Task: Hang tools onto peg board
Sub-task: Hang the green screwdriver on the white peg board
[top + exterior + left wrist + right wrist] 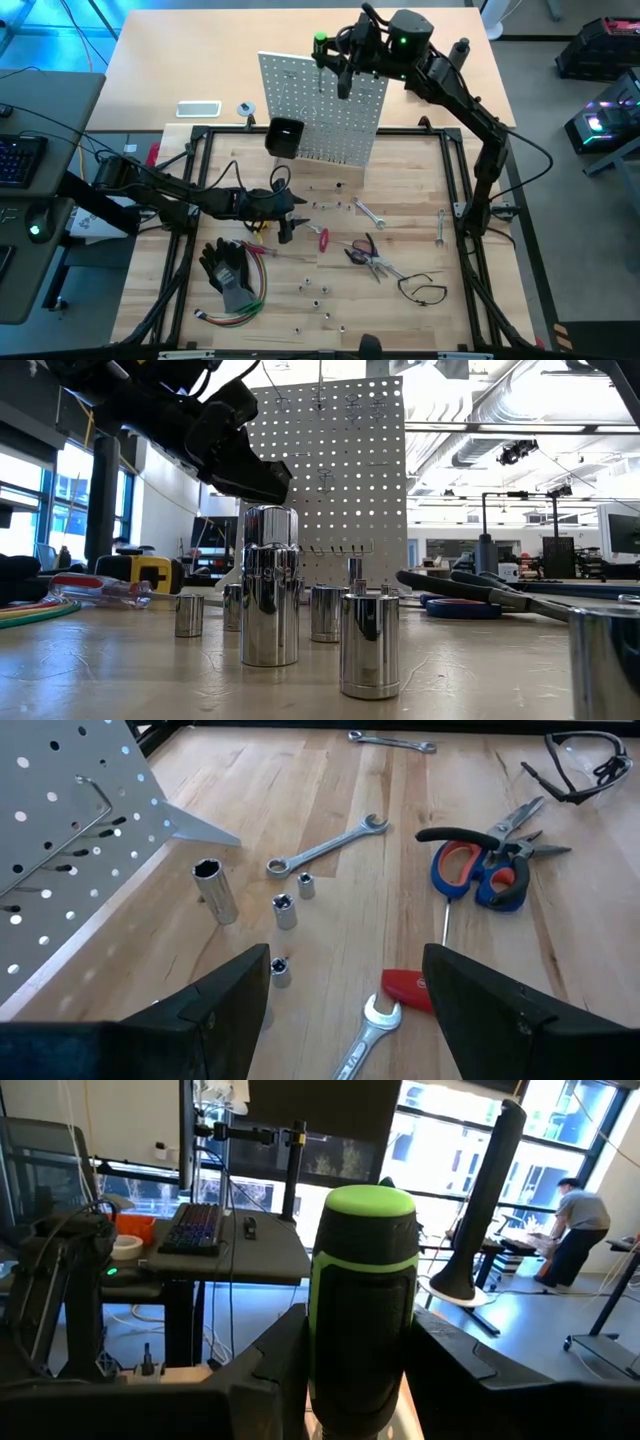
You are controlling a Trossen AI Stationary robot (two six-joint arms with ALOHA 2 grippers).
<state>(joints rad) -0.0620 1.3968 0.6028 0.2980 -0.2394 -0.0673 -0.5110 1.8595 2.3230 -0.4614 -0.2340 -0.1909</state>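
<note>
The peg board (322, 108) stands upright at the table's far middle, with a black bin (283, 137) on its front. My right gripper (340, 58) is level above the board's top edge, shut on a green-and-black screwdriver handle (362, 1280). My left gripper (345, 1010) hovers part open above the table in front of the board (60, 850), touching nothing. On the wood ahead of it lie a red-handled tool (405, 988), two wrenches (325, 848) (362, 1040), red-and-blue-handled scissors with black-handled pliers on them and several chrome sockets (215, 890). My right gripper pinches the screwdriver's handle on its black middle part (330, 1340), one finger on either side, below the green cap (368, 1202). The fingers come at it level, across the handle. The handle stands upright and lifted clear; its shaft shows below the fingers.
Black gloves (228, 270) and a bundle of coloured wires (238, 308) lie at the near left. Black-framed safety glasses and another wrench (440, 228) are at the right. A black frame (455, 170) borders the work area. A phone (198, 108) lies beyond it.
</note>
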